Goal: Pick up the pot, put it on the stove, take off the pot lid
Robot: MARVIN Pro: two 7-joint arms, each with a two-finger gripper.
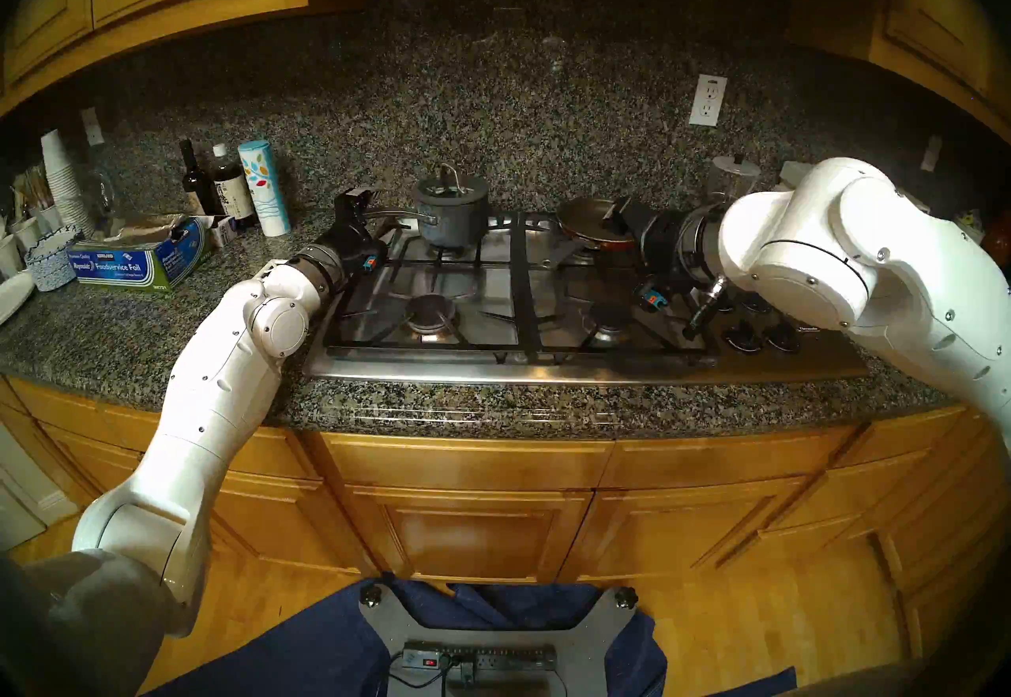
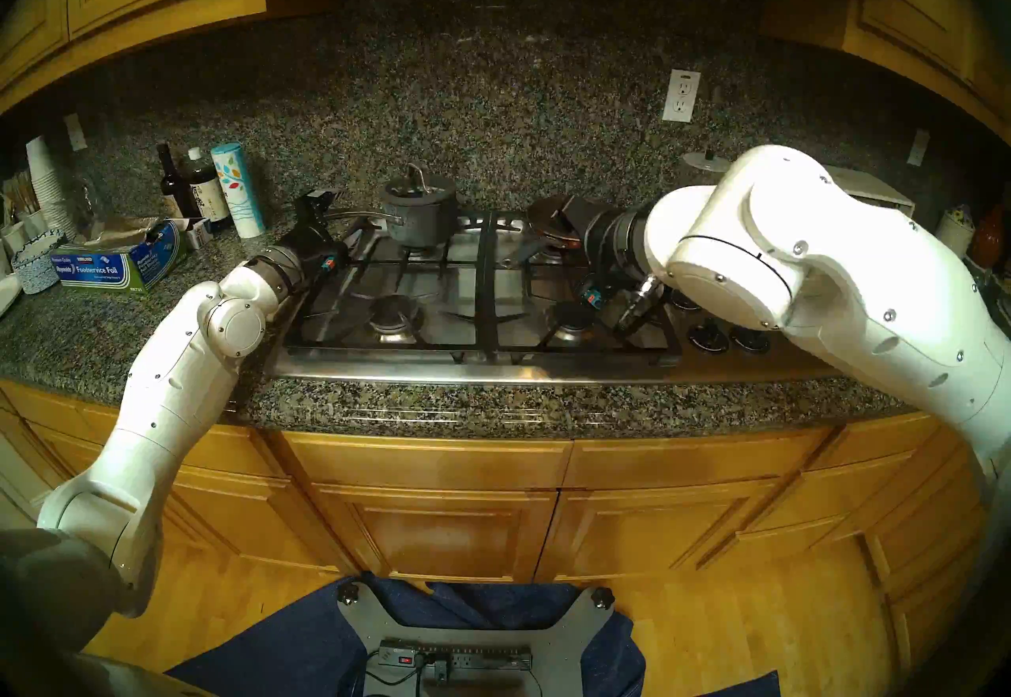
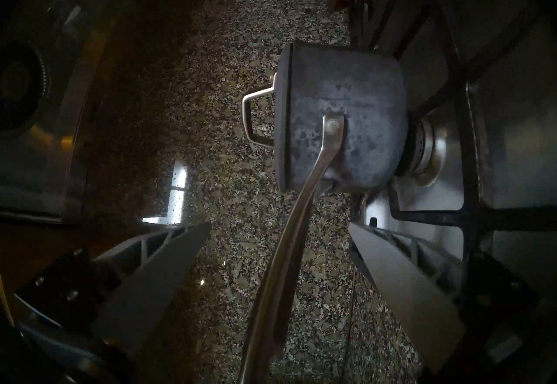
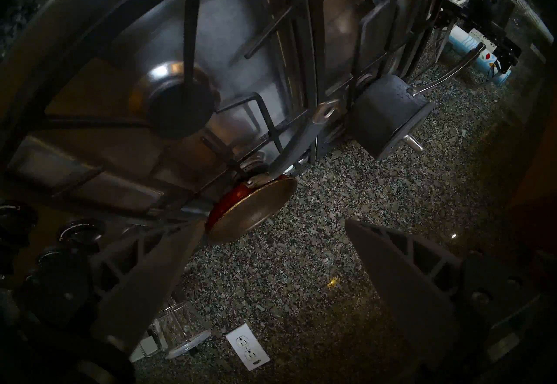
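**Operator:** Closest to my left wrist camera are the left gripper's [image 3: 278, 256] two fingers, spread wide with the saucepan's long silver handle [image 3: 283, 253] running between them, touching neither as far as I can tell. So that hand holds nothing.

**Observer:** Where is the saucepan?

**Operator:** The saucepan [image 1: 452, 220] stands on the back-left burner of the gas cooktop [image 1: 547, 373], its lid [image 1: 452, 185] seated flat with the loop handle upright. Placement looks done; the lid is what's left.

**Observer:** And the right gripper?

**Operator:** The right gripper [image 4: 271, 256] is fully open and empty, hovering by the red-sided frying pan [image 4: 253, 211]. For the lid I'd pinch the loop squarely and lift straight up, so the saucepan doesn't drag on the grate.

**Observer:** Anything inside?

**Operator:** Hidden under the lid. The frying pan looks empty.
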